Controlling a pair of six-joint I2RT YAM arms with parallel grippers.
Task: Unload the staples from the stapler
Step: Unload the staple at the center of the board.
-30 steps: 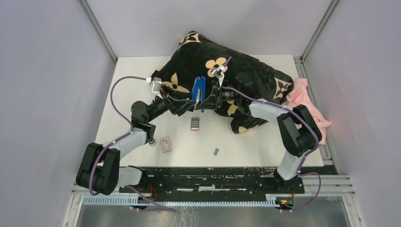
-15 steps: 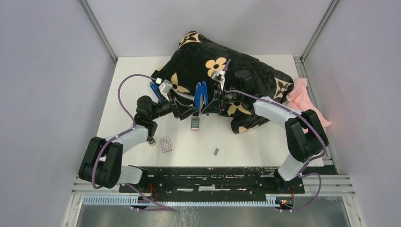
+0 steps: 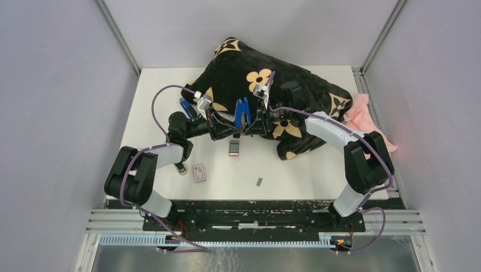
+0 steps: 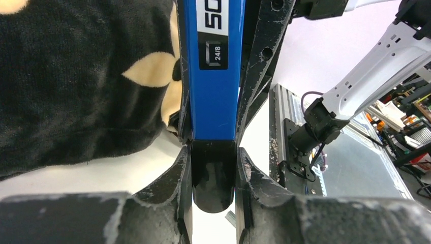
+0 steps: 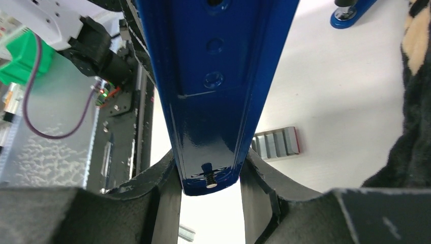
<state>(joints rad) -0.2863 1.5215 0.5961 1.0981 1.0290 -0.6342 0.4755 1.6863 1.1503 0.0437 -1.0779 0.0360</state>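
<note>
A blue stapler [image 3: 242, 115] hangs above the table between both grippers. My left gripper [image 3: 227, 126] is shut on its black rear end [image 4: 212, 173], with a finger pressed against each side. My right gripper [image 3: 254, 122] is shut on the stapler's blue underside [image 5: 213, 76] from the other side. A small grey ribbed block with a red edge [image 3: 233, 148] lies on the table just in front; in the right wrist view this block [image 5: 277, 142] looks like joined staples. A short staple strip [image 3: 259, 182] lies nearer the arm bases. No silver-grey stapler shows.
A black blanket with tan flowers [image 3: 283, 85] is heaped behind and under the grippers. A second blue stapler [image 3: 186, 107] lies at its left edge. A small red-and-white box [image 3: 199, 173] sits front left. A pink cloth [image 3: 363, 113] lies at the right edge.
My left arm has swung right and its jaws have closed on the blue stapler's black end. The right gripper has kept its hold, and the stapler has shifted slightly right.
</note>
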